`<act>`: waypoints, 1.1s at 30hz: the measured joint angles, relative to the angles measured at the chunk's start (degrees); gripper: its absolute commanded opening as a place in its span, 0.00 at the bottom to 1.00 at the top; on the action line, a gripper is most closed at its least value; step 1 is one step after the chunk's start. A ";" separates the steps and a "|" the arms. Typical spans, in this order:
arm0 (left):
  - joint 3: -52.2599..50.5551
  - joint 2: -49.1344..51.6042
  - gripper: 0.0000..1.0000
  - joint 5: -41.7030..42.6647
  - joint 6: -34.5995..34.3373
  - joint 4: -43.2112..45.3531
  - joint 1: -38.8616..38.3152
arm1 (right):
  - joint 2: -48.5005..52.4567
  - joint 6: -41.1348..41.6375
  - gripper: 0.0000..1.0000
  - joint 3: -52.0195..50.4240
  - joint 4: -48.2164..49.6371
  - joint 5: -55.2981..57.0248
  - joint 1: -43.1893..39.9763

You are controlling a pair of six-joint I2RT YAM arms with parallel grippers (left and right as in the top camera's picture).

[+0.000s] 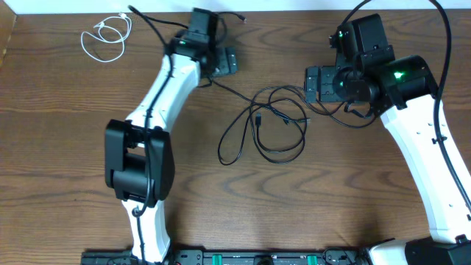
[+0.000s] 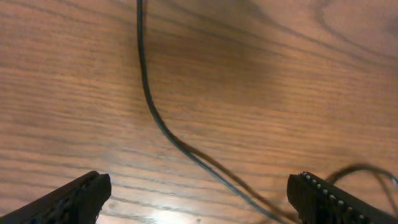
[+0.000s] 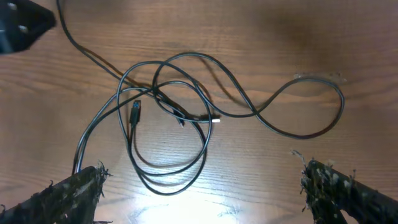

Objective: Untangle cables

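Observation:
A tangle of thin black cables lies in loops at the table's centre, and it also shows in the right wrist view. One black strand runs from it up-left toward my left gripper. That gripper is open and empty above this strand. My right gripper is open and empty just right of the tangle. A looped black strand reaches toward it. The white cord lies coiled apart at the far left. In the wrist views both the left jaws and the right jaws are wide apart.
The left arm lies across the left half of the wooden table. The right arm fills the right side, with its thick black leads. My left gripper shows in the right wrist view's top left corner.

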 measured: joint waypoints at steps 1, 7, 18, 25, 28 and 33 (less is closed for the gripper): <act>-0.37 0.02 0.90 -1.42 -0.96 0.57 -0.57 | 0.00 0.00 0.99 0.00 -0.13 -0.02 0.00; -1.11 2.54 0.84 -6.27 -3.87 2.08 -0.85 | 0.00 0.00 0.99 0.00 -0.24 -0.04 0.00; -1.55 10.14 0.81 -11.30 -5.18 7.06 -0.68 | 0.00 0.00 0.99 0.00 -0.28 -0.50 0.00; -1.55 12.52 0.63 -11.93 -5.51 7.93 -0.68 | 0.00 0.00 0.99 0.00 -0.31 -0.50 0.00; -1.31 12.66 0.44 -12.15 -5.38 7.78 -0.79 | 0.00 0.00 0.99 0.00 -0.28 -0.57 0.00; -1.20 12.70 0.08 -12.20 -5.60 7.65 -0.94 | 0.00 0.00 0.99 0.00 -0.28 -0.59 0.00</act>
